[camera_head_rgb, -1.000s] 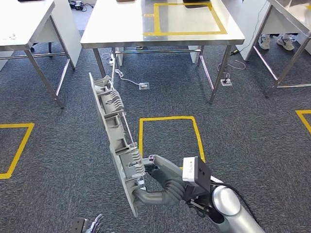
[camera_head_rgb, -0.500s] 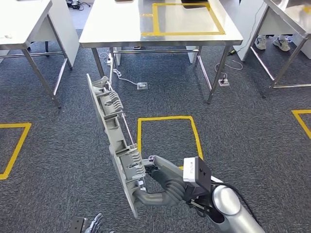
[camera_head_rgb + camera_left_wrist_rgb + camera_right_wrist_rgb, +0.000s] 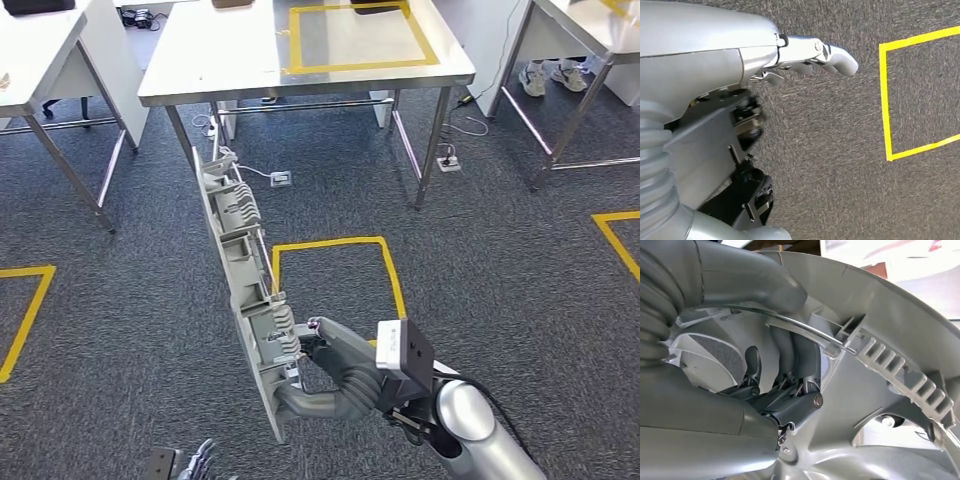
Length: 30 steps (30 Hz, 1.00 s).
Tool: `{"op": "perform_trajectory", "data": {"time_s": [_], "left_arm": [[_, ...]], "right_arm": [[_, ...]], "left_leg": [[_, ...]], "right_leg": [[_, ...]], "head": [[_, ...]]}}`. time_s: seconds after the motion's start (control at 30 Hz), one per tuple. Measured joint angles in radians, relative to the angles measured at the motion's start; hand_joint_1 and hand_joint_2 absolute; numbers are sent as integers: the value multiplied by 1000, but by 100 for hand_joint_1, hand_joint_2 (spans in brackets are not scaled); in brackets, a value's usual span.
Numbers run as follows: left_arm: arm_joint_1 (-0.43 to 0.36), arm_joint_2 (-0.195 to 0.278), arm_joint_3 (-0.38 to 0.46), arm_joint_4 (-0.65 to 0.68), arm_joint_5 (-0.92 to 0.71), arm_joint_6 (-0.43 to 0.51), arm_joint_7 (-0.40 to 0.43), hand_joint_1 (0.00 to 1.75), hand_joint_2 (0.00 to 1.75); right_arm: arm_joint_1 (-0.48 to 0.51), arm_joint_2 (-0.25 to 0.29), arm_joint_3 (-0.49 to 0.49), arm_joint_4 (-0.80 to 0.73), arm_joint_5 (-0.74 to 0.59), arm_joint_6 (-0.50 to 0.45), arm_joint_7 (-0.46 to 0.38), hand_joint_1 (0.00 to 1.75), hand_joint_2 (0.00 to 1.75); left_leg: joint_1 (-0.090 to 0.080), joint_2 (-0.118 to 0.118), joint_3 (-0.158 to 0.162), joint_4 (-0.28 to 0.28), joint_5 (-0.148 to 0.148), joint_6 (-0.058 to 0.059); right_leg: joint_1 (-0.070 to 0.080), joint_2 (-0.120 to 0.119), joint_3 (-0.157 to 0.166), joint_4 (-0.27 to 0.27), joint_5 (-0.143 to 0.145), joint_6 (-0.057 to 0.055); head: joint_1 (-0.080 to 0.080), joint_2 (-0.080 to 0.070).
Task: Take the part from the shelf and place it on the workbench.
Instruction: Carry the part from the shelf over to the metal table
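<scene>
Head view: R hand (image 3: 332, 372) grips long grey plastic part (image 3: 238, 265) near its lower end, fingers (image 3: 298, 345) clamped on it, thumb wrapped under the edge. Part held up in air over dark grey carpet floor (image 3: 490, 300), tilted, top end leaning toward the steel worktop (image 3: 226, 60) ahead; not touching it. Worktop has a yellow tape rectangle (image 3: 351, 40) on its surface. Yellow tape square (image 3: 332, 275) on floor just behind the part and hand. Power socket w/ white cable (image 3: 281, 179) on floor under worktop. A person's shoes (image 3: 555, 78) at top right by another table.
Right wrist view: fingers (image 3: 798, 355) curled through the part's ribbed inner side (image 3: 900, 375), thin metal rod across.
Left wrist view: L hand (image 3: 817, 55) hangs low over carpet, holds nothing, fingers straight and close together.
</scene>
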Motion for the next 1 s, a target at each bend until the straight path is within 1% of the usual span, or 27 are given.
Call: {"op": "perform_trajectory", "data": {"time_s": [0.03,0.07,0.1,0.13,0.17,0.2,0.23,0.27,0.3,0.33,0.37,0.4,0.43,0.47,0.5,0.53,0.57,0.6,0.63,0.67,0.7,0.77,0.87,0.9,1.0], "left_arm": [[0,0,0,0,0,0,0,0,175],[0,0,0,0,0,0,0,0,175],[0,0,0,0,0,0,0,0,175],[0,1,0,0,0,0,0,0,175],[0,2,0,1,0,0,0,0,175],[0,2,0,1,0,0,-1,0,175],[0,2,0,1,0,0,-2,0,175],[0,2,0,1,0,0,-3,0,175],[0,1,0,1,0,0,-4,0,175],[-1,1,1,1,0,0,-5,0,175],[-1,1,1,0,0,0,-6,0,175],[-1,1,1,0,0,0,-6,0,175],[0,0,1,0,0,0,-6,0,175],[1,0,1,0,0,0,-7,0,175],[1,0,1,1,-1,0,-8,0,175],[1,-1,1,1,-2,0,-8,0,175],[1,-1,1,1,-3,0,-9,0,175],[1,-2,1,1,-5,0,-9,0,175],[0,-2,1,1,-7,0,-10,0,175],[0,-3,1,1,-9,0,-10,0,175],[0,-3,1,1,-12,0,-10,0,175],[0,-3,1,1,-17,0,-10,0,175],[-1,0,1,1,-22,0,-13,0,175],[-1,0,1,0,-23,0,-15,0,175],[-2,0,1,-1,-29,0,-19,0,175]], "right_arm": [[0,0,0,1,0,0,0,175,175],[0,0,0,1,0,0,0,175,175],[0,0,0,1,0,0,0,175,175],[0,0,0,1,0,0,0,175,175],[-1,0,0,1,0,0,0,175,175],[-1,0,0,1,0,0,0,175,175],[0,0,0,1,0,0,0,175,175],[0,0,0,1,0,0,0,175,175],[0,0,0,1,0,0,0,175,175],[0,0,0,1,0,0,0,175,175],[-1,0,0,1,0,0,0,175,175],[-1,0,0,1,1,0,-1,175,175],[0,0,0,1,4,0,-2,175,175],[0,0,0,1,10,-2,-4,175,175],[1,0,0,1,18,-4,-7,175,175],[2,-1,0,1,28,-7,-10,175,175],[2,-2,0,1,36,-10,-13,175,175],[1,-2,-1,1,42,-13,-16,175,175],[0,-2,-1,1,46,-15,-18,175,175],[0,-3,-2,0,48,-16,-20,175,175],[-1,-3,-3,-1,50,-17,-21,175,175],[0,-3,-4,-3,55,-18,-21,175,175],[1,-3,-4,-7,62,-21,-20,175,175],[2,-2,-5,-11,64,-23,-20,175,175],[2,-3,-7,-19,70,-24,-20,175,175]], "left_leg": [[0,0,0,2,11,3],[-1,-1,23,-42,40,8],[-2,-6,58,-112,75,14],[-4,-13,93,-181,99,18],[-6,-19,118,-233,113,21],[-9,-23,130,-260,116,24],[-12,-24,131,-266,113,26],[-13,-21,131,-268,115,31],[-13,-18,133,-271,118,38],[-12,-14,134,-275,121,46],[-9,-10,136,-279,124,53],[-8,-6,136,-281,125,58],[-9,-4,136,-281,125,61],[-10,0,135,-280,125,63],[-10,2,135,-280,124,64],[-11,4,135,-278,124,64],[-11,5,135,-277,123,63],[-11,5,136,-275,121,62],[-13,5,136,-273,120,58],[-15,5,136,-271,118,54],[-18,5,135,-269,116,51],[-21,5,135,-270,114,52],[-25,5,140,-279,118,54],[-27,5,148,-293,124,56],[-29,5,172,-347,154,37]], "right_leg": [[2,4,0,1,0,0],[3,8,1,1,0,0],[3,13,2,1,-1,1],[5,17,2,2,-2,4],[5,21,1,3,-2,9],[6,24,0,2,-2,15],[6,27,-1,0,0,22],[4,29,-1,-3,2,29],[2,28,0,-3,1,35],[1,24,-4,7,-7,41],[1,18,-18,37,-27,45],[1,12,-42,89,-56,49],[2,8,-74,155,-89,52],[2,7,-106,221,-115,54],[2,7,-128,264,-126,56],[2,7,-132,271,-116,56],[2,6,-116,235,-89,55],[2,3,-82,167,-52,52],[4,-1,-47,95,-24,48],[5,-4,-20,38,-4,42],[6,-6,-5,3,6,38],[7,-4,-2,-9,9,32],[1,-3,0,-18,14,33],[-1,-3,6,-25,17,32],[3,-3,24,-62,35,21]], "head": [[0,0],[0,0],[0,0],[0,0],[0,0],[0,0],[0,0],[0,0],[0,0],[0,0],[0,0],[0,0],[1,0],[1,0],[1,0],[1,0],[1,0],[1,0],[0,0],[0,0],[0,0],[0,0],[-1,0],[-2,0],[-3,0]]}}
